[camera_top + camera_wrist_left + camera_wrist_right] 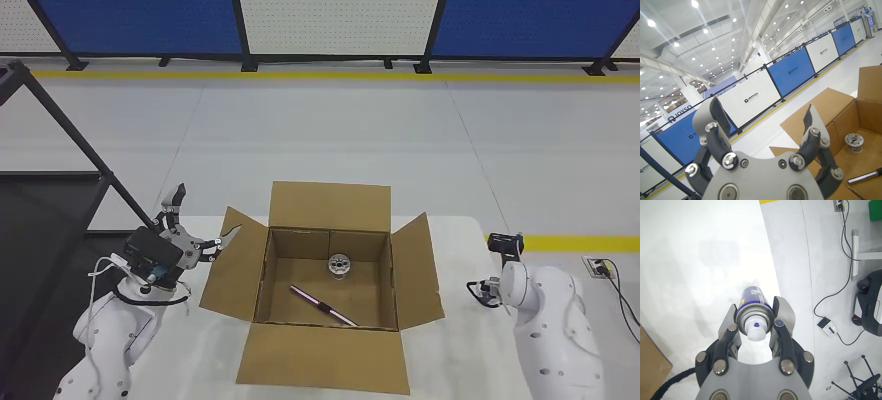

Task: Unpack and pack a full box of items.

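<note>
While hanging just beside the left flap of the cardboard box (325, 370), spreads left gripper (762, 103) wide, gripping nothing. Clamps right gripper (755, 302) tight on spray can (751, 294) over white table (687, 256), right of box. Spots metal hub (339, 265) and rod (322, 305) lying inside box.

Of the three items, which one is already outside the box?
The spray can, held in the right gripper's jaws. The rod and the hub are inside the box.

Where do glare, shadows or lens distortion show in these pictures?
Right wrist view: glare washes out the white table beyond the spray can, faint shadows lie on it, its edge bows. Left wrist view: ceiling lamps throw streaks. Top view: even light.
</note>
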